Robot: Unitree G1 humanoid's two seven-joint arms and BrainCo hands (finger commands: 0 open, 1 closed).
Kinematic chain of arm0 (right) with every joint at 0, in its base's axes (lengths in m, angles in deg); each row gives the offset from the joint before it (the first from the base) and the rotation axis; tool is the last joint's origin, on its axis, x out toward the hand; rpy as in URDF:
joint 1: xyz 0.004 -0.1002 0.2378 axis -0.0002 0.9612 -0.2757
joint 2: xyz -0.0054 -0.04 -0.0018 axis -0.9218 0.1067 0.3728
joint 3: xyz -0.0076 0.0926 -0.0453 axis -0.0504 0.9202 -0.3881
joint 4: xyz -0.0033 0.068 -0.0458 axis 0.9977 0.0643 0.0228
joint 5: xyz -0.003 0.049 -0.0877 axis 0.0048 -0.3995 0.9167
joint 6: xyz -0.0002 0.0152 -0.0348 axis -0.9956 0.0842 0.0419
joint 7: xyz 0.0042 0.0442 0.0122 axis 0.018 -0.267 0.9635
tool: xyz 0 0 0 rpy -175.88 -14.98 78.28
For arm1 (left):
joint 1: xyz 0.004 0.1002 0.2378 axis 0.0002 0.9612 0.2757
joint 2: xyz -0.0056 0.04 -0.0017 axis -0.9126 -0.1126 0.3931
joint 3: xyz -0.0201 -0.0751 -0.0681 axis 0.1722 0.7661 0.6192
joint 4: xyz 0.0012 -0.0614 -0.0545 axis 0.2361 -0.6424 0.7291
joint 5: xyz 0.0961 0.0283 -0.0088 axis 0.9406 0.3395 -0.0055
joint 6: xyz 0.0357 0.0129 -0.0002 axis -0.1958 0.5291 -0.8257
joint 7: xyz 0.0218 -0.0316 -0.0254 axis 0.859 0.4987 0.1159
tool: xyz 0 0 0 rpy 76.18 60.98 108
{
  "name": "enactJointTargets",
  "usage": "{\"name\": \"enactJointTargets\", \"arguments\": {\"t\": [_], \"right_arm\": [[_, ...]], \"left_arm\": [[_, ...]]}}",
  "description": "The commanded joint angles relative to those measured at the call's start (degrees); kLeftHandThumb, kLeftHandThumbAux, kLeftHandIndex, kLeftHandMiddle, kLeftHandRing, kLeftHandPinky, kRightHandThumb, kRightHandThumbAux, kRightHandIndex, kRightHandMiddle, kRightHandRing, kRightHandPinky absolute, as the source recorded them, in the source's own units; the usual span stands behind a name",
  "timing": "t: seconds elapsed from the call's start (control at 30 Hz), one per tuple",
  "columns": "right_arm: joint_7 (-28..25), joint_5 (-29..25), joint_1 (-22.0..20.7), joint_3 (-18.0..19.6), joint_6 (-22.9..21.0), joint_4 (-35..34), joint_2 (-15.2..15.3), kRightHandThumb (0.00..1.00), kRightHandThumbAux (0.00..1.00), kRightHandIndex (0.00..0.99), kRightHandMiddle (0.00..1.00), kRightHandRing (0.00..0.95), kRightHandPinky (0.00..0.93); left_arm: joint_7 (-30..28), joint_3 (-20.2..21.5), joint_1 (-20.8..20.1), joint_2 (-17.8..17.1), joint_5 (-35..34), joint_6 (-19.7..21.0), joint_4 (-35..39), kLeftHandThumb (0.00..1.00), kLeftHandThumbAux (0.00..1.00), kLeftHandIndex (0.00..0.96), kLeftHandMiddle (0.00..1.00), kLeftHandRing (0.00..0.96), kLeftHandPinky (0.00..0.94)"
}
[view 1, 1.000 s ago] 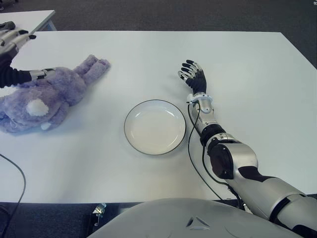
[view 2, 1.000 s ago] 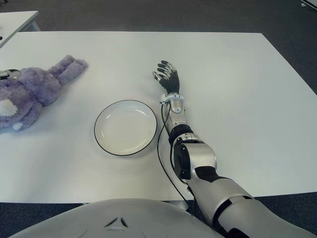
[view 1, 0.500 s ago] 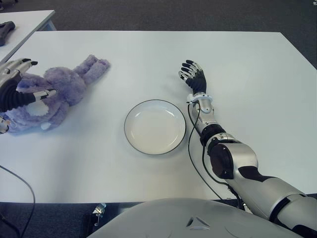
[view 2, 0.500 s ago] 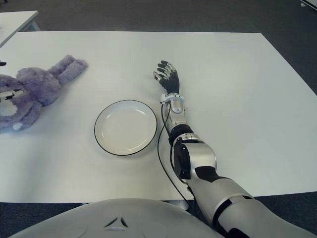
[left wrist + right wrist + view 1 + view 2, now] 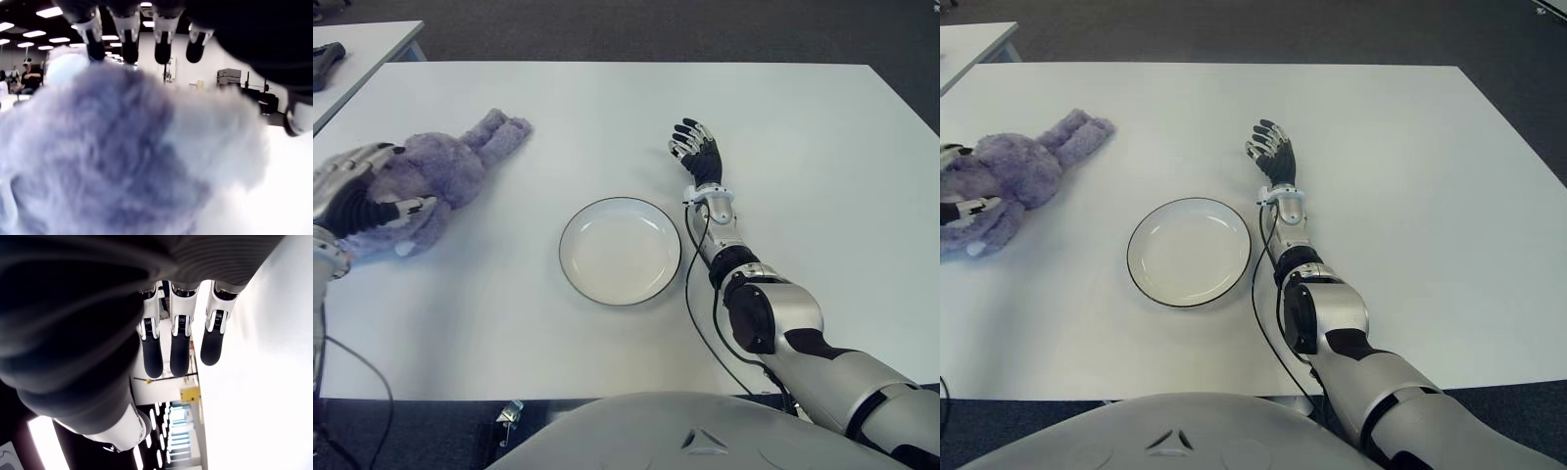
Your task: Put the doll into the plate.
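A purple plush rabbit doll [image 5: 460, 166] lies on the white table [image 5: 803, 127] at the far left, ears pointing toward the middle. My left hand [image 5: 389, 181] is down over its body, fingers above and thumb in front, spread and not closed. In the left wrist view the doll [image 5: 122, 161] fills the space under the straight fingertips [image 5: 129, 49]. The white plate [image 5: 620, 251] with a dark rim stands in the middle, with nothing in it. My right hand [image 5: 697, 147] shows just right of the plate, fingers relaxed and holding nothing.
A second white table [image 5: 362, 39] stands at the far left corner with a dark object [image 5: 328, 51] on it. A black cable [image 5: 688, 284] runs along my right forearm beside the plate.
My left hand has come down from the far left edge onto the doll's body, and it now covers the doll's lower half. The right hand and plate have not moved.
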Motion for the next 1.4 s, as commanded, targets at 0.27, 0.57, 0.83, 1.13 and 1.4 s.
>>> {"name": "enactJointTargets", "arguments": {"t": [0.27,0.57,0.83,1.13,1.4], "right_arm": [[-0.34,-1.30,11.26,1.89,-6.75,7.32,-4.49,0.471,0.923,0.194,0.246,0.223,0.219],[0.26,-0.90,11.26,1.94,-6.96,7.36,-4.03,0.493,0.910,0.180,0.236,0.216,0.221],[0.39,-1.20,11.04,2.32,-7.40,7.33,-3.68,0.528,0.901,0.183,0.237,0.220,0.228],[0.32,-1.59,10.89,3.07,-7.29,7.32,-3.55,0.556,0.898,0.198,0.246,0.226,0.241],[-0.26,-2.04,10.63,3.63,-8.19,7.35,-3.12,0.563,0.903,0.187,0.239,0.221,0.229]], "left_arm": [[0.17,-12.21,-11.23,3.39,-3.75,-2.21,-15.75,0.164,0.409,0.000,0.000,0.022,0.041],[4.45,-16.36,-15.38,4.71,-3.83,-5.49,-23.97,0.112,0.400,0.000,0.000,0.046,0.084],[6.91,-19.95,-19.90,5.49,-3.90,-7.55,-31.72,0.095,0.399,0.000,0.000,0.055,0.077],[11.33,-23.92,-24.32,7.50,-2.66,-8.46,-38.98,0.100,0.412,0.000,0.000,0.000,0.000],[18.60,-27.06,-27.72,8.60,-1.16,-10.69,-46.79,0.120,0.418,0.000,0.000,0.000,0.000]]}}
